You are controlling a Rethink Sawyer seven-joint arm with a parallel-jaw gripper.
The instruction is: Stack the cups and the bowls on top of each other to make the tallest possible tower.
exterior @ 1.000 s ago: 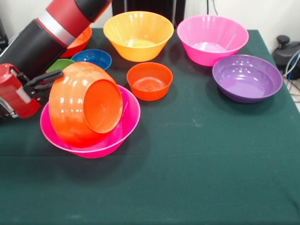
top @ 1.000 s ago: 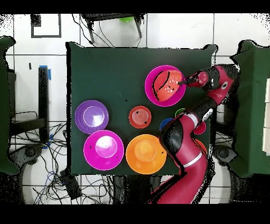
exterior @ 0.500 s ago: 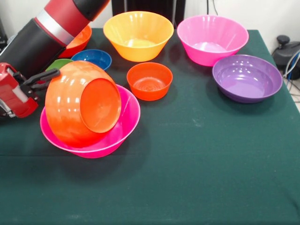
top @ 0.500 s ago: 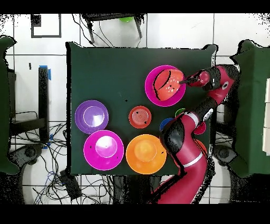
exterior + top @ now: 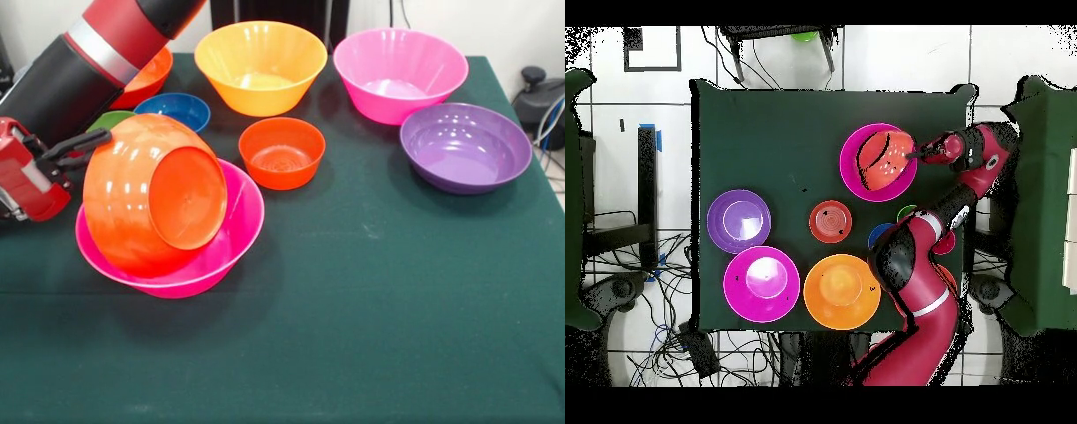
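Dark green cloth covers the surface (image 5: 380,300), which carries the whole set of bowls. Near its edge, a red-orange bowl (image 5: 154,194) lies tipped on its side inside a large magenta bowl (image 5: 238,231), its flat base turned toward the front camera and its mouth facing the gripper (image 5: 78,148). The gripper is clamped on that bowl's rim, its black fingers (image 5: 85,140) pinching the wall at the upper edge. Judging from this, the step in hand is seating the red-orange bowl in the magenta one to start the tower; doing it well means rotating the wrist until the rim is level, lowering until the base meets the magenta floor, and only then letting go, otherwise the bowl may roll or rest crooked and spoil later layers. Just behind sit a small blue bowl (image 5: 173,108), a lime green cup (image 5: 109,120) partly hidden by the arm (image 5: 88,62), and another red-orange bowl (image 5: 152,74). Farther out stand a small orange-red bowl (image 5: 282,152), a light orange bowl (image 5: 260,66), a second magenta bowl (image 5: 400,73) and a purple bowl (image 5: 465,146).
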